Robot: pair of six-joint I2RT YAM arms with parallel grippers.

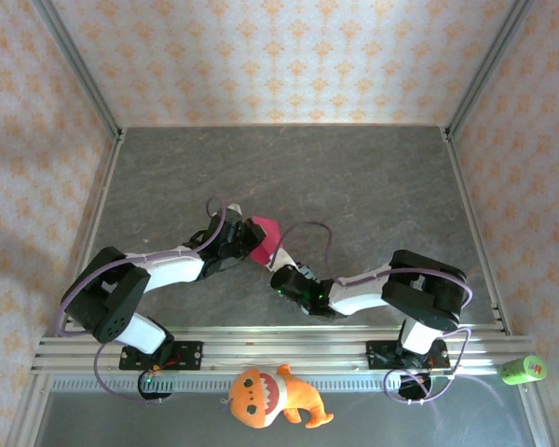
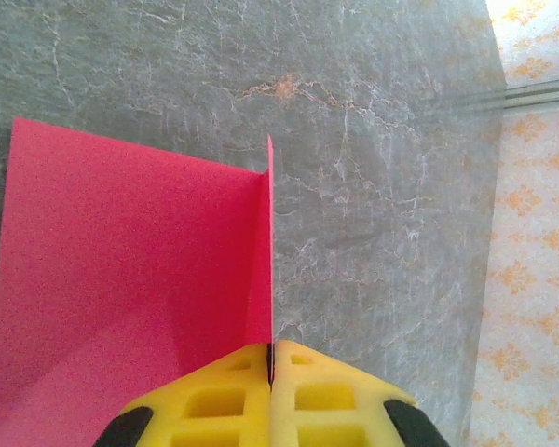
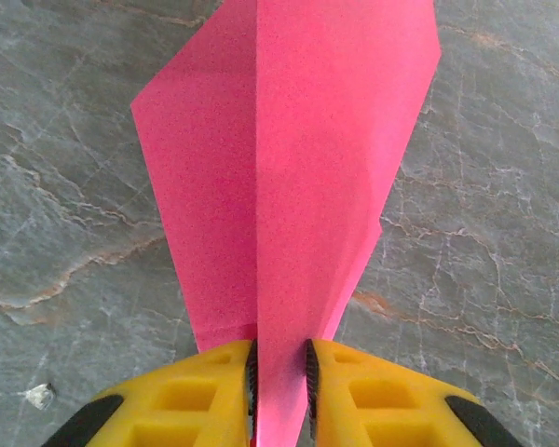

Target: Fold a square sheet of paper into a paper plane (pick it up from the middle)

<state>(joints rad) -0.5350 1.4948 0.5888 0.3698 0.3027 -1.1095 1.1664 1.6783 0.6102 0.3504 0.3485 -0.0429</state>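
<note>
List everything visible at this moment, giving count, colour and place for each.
pink paper: one, magenta-pink, folded, mid-table between the two grippers.
plush toy: one, orange, at the near edge in front of the rail, between the arm bases.
small cylinder: one, green, at the rail's right end.
table: one, grey marbled.
rail: one, silver, across the near edge.
walls: three, pale orange pattern, around the table.
left gripper: one, yellow fingers, shut on the pink paper's upright fold.
right gripper: one, yellow fingers, jaws narrowly apart on either side of the pink paper; grip unclear.
</note>
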